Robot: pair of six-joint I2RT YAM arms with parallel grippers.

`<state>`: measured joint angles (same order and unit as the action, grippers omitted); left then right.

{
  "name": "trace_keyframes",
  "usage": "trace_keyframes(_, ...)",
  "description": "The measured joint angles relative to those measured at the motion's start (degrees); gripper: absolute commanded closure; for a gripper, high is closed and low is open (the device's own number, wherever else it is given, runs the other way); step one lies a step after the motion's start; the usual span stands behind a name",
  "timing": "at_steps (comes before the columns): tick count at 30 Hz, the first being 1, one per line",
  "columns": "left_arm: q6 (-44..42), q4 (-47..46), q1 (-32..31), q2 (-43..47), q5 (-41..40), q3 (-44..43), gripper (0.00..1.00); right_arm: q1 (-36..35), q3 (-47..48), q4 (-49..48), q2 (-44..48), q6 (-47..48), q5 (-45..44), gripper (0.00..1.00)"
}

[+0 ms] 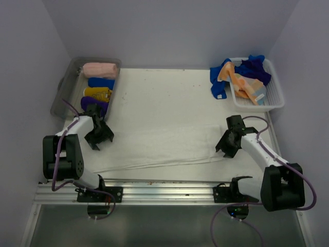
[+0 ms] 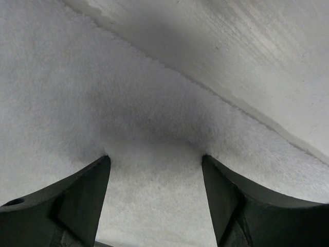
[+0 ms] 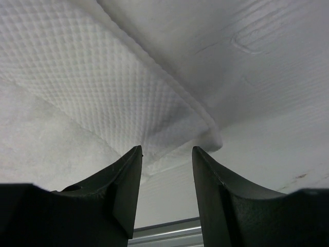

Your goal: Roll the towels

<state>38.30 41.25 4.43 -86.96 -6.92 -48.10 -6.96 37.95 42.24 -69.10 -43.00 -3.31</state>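
Note:
A large white towel [image 1: 164,146] lies spread across the near half of the table, folded into a long band. My left gripper [image 1: 99,135] is on its left end. In the left wrist view that gripper [image 2: 154,157] is open, both tips pressing into the white pile [image 2: 103,77], nothing between them. My right gripper [image 1: 229,144] is at the towel's right end. In the right wrist view it [image 3: 167,148] is open, with a turned-over corner [image 3: 208,135] of the towel just beyond its tips. Rolled pink [image 1: 100,69], blue [image 1: 101,82], yellow [image 1: 97,93] and purple [image 1: 91,103] towels lie in the tub.
The grey see-through tub [image 1: 61,98] stands at the back left, close behind my left gripper. A white lattice basket [image 1: 275,98] at the back right holds loose blue [image 1: 254,69] and orange [image 1: 241,85] towels, one blue one hanging over its left rim. A metal rail [image 1: 164,190] runs along the near edge.

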Motion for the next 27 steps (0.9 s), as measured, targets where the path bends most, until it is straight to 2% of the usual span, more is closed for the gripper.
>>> trace_keyframes(9,-0.04,-0.07,0.0,0.0,0.52,0.02,0.24,0.02,-2.34,-3.32,-3.04,-2.08,2.89,0.62)
trace_keyframes(12,-0.07,-0.09,0.0,0.0,0.55,0.0,0.24,0.02,-2.34,-3.72,-3.23,-2.29,2.86,0.69)
trace_keyframes(19,-0.07,-0.11,0.0,0.0,0.68,0.02,0.24,0.02,-2.34,-3.8,-3.13,-3.13,2.29,1.0)
trace_keyframes(27,-0.31,-0.13,0.0,0.0,0.74,0.0,0.25,0.0,-1.14,1.05,3.74,-3.34,-0.28,1.0)
